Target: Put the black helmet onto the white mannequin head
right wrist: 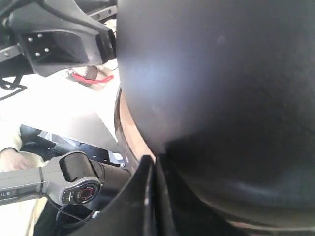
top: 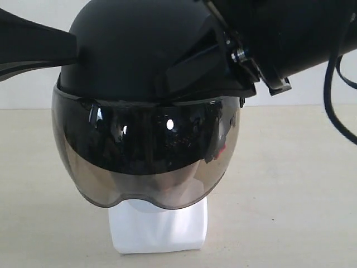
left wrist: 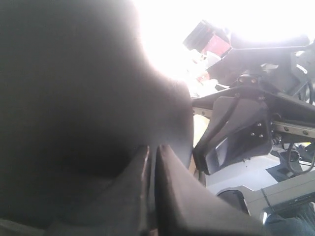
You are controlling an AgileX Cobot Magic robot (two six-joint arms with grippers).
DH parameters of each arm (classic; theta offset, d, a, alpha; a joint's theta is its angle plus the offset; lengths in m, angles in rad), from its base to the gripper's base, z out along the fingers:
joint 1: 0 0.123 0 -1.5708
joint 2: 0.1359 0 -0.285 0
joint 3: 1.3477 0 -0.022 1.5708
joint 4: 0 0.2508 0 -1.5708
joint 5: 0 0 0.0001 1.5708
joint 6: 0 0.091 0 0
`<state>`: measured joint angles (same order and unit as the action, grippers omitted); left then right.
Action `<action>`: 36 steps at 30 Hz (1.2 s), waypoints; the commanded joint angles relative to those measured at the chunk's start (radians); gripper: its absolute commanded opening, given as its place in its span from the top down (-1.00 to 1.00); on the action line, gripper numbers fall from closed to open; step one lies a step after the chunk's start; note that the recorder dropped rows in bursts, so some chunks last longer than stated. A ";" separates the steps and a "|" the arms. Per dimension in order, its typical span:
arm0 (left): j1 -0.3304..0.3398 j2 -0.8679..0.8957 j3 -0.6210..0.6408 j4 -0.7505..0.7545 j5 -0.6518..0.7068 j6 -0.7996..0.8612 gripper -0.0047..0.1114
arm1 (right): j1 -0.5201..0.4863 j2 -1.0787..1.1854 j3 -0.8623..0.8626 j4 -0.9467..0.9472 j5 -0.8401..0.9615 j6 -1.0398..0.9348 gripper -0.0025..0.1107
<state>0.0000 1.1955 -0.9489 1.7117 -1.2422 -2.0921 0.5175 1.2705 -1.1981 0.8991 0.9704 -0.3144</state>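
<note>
The black helmet [top: 139, 50] sits over the white mannequin head, with its smoky visor [top: 145, 151] down across the face. Only the head's chin and white base [top: 159, 229] show below the visor. My left gripper [top: 71, 44] comes in from the left, shut, its tips against the shell's side [left wrist: 152, 147]. My right gripper [top: 178, 70] reaches from the upper right, also shut, with its tips on the shell [right wrist: 152, 160]. Neither gripper has anything between its fingers. The helmet fills most of both wrist views [left wrist: 74, 98] [right wrist: 221, 73].
The head stands on a beige tabletop [top: 295, 184] before a white wall. A black cable [top: 333, 84] loops down at the right. In the right wrist view a grey handle with a red button [right wrist: 74, 182] and a person's hand [right wrist: 12, 157] lie beyond the table.
</note>
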 commanded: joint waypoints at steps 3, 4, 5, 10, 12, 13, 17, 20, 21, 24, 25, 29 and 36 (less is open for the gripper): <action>-0.001 0.005 0.007 0.033 0.021 -0.006 0.84 | -0.008 0.015 0.110 -0.108 -0.054 -0.004 0.96; -0.001 0.005 0.007 0.033 0.021 -0.006 0.84 | -0.008 0.008 0.118 -0.106 -0.060 -0.006 0.96; -0.001 0.005 0.007 0.033 0.021 -0.006 0.84 | -0.008 0.006 0.124 -0.106 -0.064 -0.006 0.96; -0.001 0.005 0.007 0.033 0.021 -0.006 0.84 | -0.008 -0.034 0.139 -0.095 -0.088 -0.011 0.96; -0.001 0.005 0.007 0.033 0.021 -0.004 0.84 | -0.008 -0.070 0.139 -0.090 -0.118 -0.011 0.96; -0.001 0.005 0.007 0.033 0.021 -0.004 0.84 | -0.008 -0.086 0.139 -0.084 -0.124 -0.011 0.96; -0.001 0.005 0.007 0.033 0.021 -0.001 0.84 | -0.008 -0.184 0.139 -0.075 -0.174 -0.009 0.96; -0.001 -0.009 0.007 0.033 0.021 -0.001 0.84 | -0.008 -0.261 0.139 -0.115 -0.244 -0.006 0.96; 0.000 -0.020 0.007 0.023 0.021 -0.001 0.84 | -0.008 -0.288 0.139 -0.142 -0.256 0.011 0.96; 0.001 -0.063 0.007 -0.004 0.021 -0.004 0.84 | -0.008 -0.332 0.139 -0.290 -0.225 0.141 0.95; 0.001 -0.087 0.007 -0.004 0.021 -0.006 0.84 | -0.008 -0.343 0.139 -0.393 -0.180 0.222 0.89; 0.001 -0.146 0.007 -0.004 0.021 -0.006 0.84 | -0.008 -0.352 0.139 -0.527 -0.114 0.298 0.38; 0.001 -0.190 0.005 -0.079 0.021 -0.006 0.84 | -0.008 -0.352 0.139 -0.574 -0.128 0.314 -0.14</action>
<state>0.0000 1.0265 -0.9459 1.6814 -1.2233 -2.0921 0.5164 0.9264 -1.0619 0.3623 0.8420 -0.0102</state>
